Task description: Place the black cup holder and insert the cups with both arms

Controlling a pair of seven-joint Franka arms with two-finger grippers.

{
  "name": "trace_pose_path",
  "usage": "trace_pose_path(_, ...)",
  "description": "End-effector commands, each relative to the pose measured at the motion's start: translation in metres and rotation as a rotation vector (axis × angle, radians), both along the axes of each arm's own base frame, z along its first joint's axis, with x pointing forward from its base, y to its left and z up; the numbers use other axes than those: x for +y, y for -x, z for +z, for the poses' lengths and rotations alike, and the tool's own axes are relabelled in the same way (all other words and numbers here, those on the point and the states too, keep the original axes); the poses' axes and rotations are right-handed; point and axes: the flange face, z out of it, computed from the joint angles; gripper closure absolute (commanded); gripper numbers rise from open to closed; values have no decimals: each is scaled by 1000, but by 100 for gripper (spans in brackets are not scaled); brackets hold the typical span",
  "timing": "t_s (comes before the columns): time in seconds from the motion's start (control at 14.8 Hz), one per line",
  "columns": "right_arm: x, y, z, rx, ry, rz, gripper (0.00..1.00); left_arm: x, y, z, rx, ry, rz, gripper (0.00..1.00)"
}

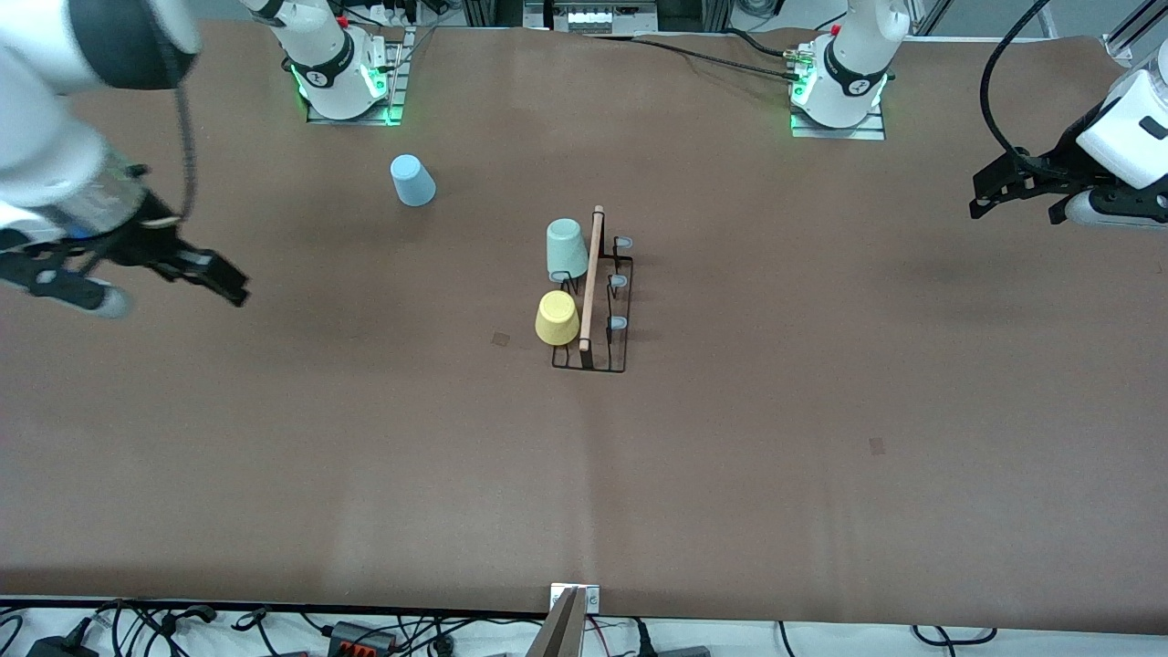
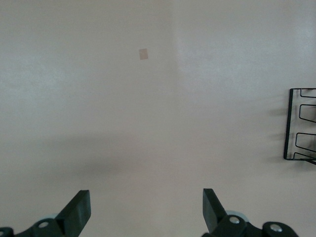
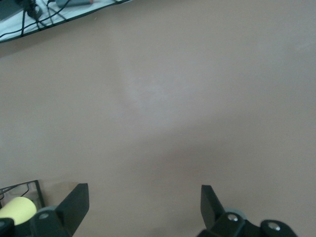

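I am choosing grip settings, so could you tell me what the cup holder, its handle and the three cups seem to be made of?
The black cup holder looks like thin metal wire with a dark coating: fine, rigid outlines. Its handle looks like pale unfinished wood, a light tan rod. The mint cup, yellow cup and blue cup look like matte plastic: plain, opaque pastel walls with no shine, though ceramic cannot be ruled out.

The bench wears a matt brown covering, faintly creased. The black cup holder is thin dark wire with a pale wooden rod. The cups, mint, yellow and blue, look smooth matt plastic.
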Motion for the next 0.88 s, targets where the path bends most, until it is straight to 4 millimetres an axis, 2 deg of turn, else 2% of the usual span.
trace_pose_path(0.0,-58,6,8,20,-17,-12,0,-1,-4,5,8,24,-1,0)
trace_pose_path(0.2,-103,17,36,82,-9,-55,0,0,-4,5,8,24,0,0)
trace_pose_path(0.34,-127,23,44,126,-8,-52,0,0,-4,5,8,24,0,0)
trace_pose_path(0.54,-147,29,49,123,2,160,0,0,-4,5,8,25,-1,0)
trace_pose_path(0.81,-139,33,40,173,-12,209,0,1,-4,5,8,37,1,0)
